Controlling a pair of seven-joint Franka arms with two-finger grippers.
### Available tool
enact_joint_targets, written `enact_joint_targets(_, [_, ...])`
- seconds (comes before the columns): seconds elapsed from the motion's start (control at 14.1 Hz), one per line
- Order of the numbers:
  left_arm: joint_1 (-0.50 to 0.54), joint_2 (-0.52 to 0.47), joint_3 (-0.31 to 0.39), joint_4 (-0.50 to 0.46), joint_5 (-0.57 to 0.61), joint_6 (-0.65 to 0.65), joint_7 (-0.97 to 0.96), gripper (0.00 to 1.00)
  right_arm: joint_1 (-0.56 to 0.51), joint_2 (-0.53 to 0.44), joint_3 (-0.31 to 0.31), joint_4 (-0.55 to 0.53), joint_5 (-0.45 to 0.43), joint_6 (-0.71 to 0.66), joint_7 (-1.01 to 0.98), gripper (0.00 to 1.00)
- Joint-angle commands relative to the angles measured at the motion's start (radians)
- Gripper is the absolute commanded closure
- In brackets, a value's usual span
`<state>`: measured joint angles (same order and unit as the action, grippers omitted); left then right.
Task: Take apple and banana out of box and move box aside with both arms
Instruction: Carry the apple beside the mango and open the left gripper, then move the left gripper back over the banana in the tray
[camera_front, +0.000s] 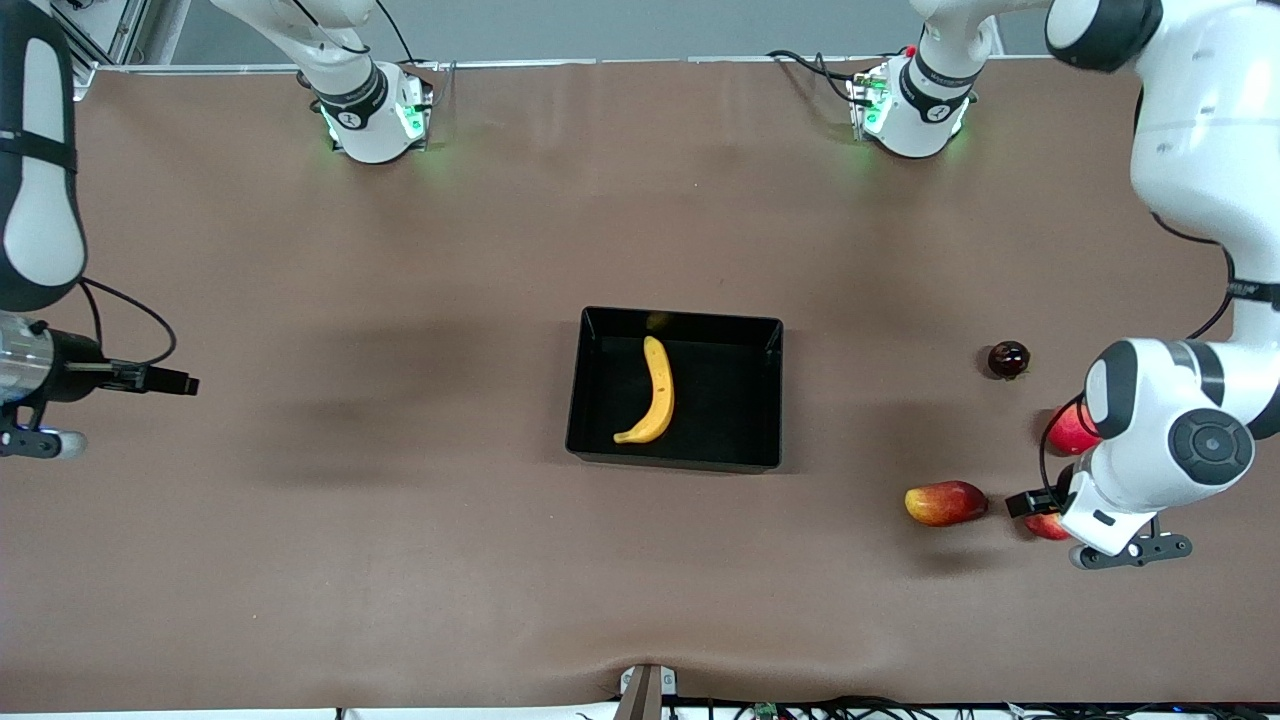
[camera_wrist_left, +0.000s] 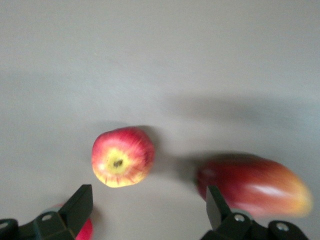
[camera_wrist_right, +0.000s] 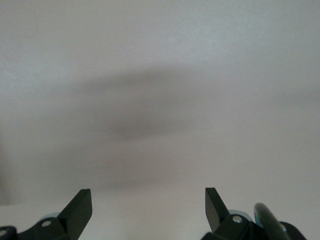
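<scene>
A brown desk (camera_front: 400, 560) carries everything. A black box (camera_front: 772, 400) sits near its middle, well clear of every edge. Toward the left arm's end lie a dark round fruit (camera_front: 1008, 359), a larger red fruit (camera_front: 1068, 432), a red-yellow mango (camera_front: 945, 503) and a small apple (camera_front: 1046, 526), the last two nearest the front camera's edge.
</scene>
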<state>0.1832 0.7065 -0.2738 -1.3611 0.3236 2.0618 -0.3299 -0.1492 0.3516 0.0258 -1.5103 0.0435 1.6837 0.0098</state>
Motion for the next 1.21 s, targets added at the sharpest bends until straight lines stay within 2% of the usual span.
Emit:
enact_joint_targets(0.0, [-0.005, -0.120, -0.143, -0.046, -0.004, -0.155, -0.153, 0.00, 0.023, -0.008, -0.001, 0.007, 0.012, -0.016, 0.051, 0.00])
enact_joint_targets(0.14, [-0.021, -0.122, -0.272, -0.064, -0.004, -0.186, -0.291, 0.00, 0.048, -0.010, -0.001, 0.009, 0.012, -0.016, 0.099, 0.00])
enact_joint_targets(0.21, [-0.040, -0.113, -0.307, -0.082, 0.000, -0.180, -0.360, 0.00, 0.060, -0.011, -0.001, 0.009, 0.012, -0.016, 0.130, 0.00])
enact_joint_targets(0.43, [-0.195, -0.079, -0.320, -0.078, 0.014, -0.142, -0.480, 0.00, 0.114, -0.016, -0.001, 0.010, 0.012, -0.018, 0.225, 0.00])
enact_joint_targets(0.71, [-0.345, 0.037, -0.318, -0.076, 0.106, 0.039, -0.494, 0.00, 0.175, -0.014, 0.000, 0.010, 0.012, -0.035, 0.315, 0.00])
enact_joint_targets(0.78, [-0.379, 0.068, -0.311, -0.072, 0.132, 0.078, -0.492, 0.00, 0.195, -0.011, -0.001, 0.009, 0.012, -0.054, 0.353, 0.00])
enact_joint_targets(0.92, [-0.463, 0.117, -0.239, -0.069, 0.179, 0.165, -0.492, 0.00, 0.215, -0.010, -0.001, 0.005, 0.012, -0.061, 0.397, 0.00])
enact_joint_targets(1.14, [-0.591, 0.180, -0.127, -0.020, 0.172, 0.253, -0.541, 0.00, 0.258, -0.008, -0.001, -0.024, 0.012, -0.050, 0.430, 0.00])
